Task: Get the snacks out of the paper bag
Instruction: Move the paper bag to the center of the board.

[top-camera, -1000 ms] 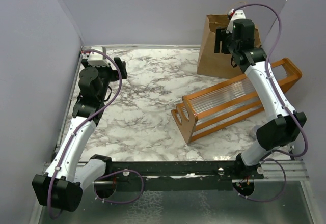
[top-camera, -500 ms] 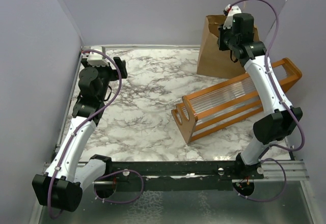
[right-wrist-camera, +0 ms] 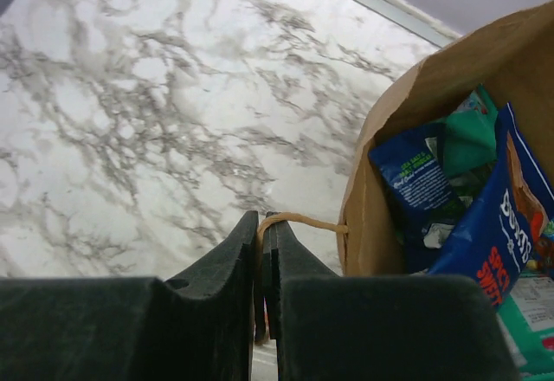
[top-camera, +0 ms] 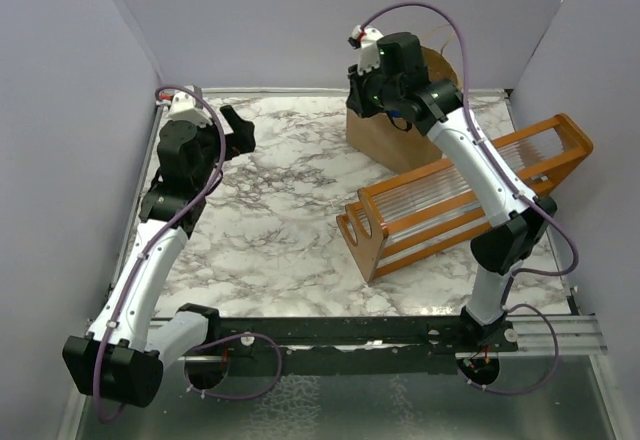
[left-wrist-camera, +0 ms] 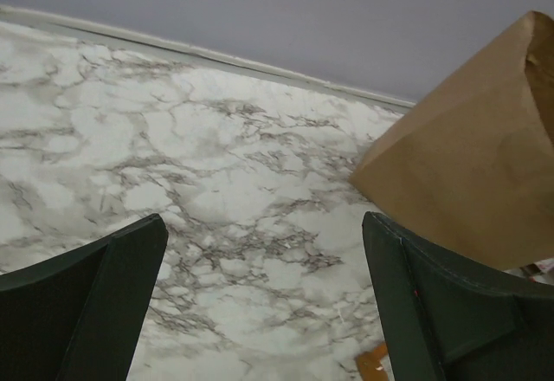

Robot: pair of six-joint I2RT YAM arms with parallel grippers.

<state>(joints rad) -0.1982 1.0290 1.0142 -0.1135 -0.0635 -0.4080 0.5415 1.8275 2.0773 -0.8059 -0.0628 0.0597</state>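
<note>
The brown paper bag (top-camera: 383, 137) stands tilted at the back of the table, right of centre. My right gripper (top-camera: 366, 88) is above its left side, shut on the bag's thin twisted handle (right-wrist-camera: 299, 220). The handle loop runs from between the jaws to the bag's rim (right-wrist-camera: 381, 147). Inside the open bag lie the snacks: blue packets (right-wrist-camera: 421, 192) (right-wrist-camera: 502, 225) and a teal one (right-wrist-camera: 468, 135). My left gripper (top-camera: 238, 125) hangs open over the back left of the table, apart from the bag (left-wrist-camera: 472, 173), with nothing between its fingers (left-wrist-camera: 264, 225).
An orange wooden rack with clear slats (top-camera: 460, 195) lies just in front of and to the right of the bag; its corner (left-wrist-camera: 374, 365) shows in the left wrist view. Purple walls close in the back and both sides.
My right gripper has shut on the bag's handle and swung left, dragging and tilting the bag with it. The left gripper has only turned a little.
</note>
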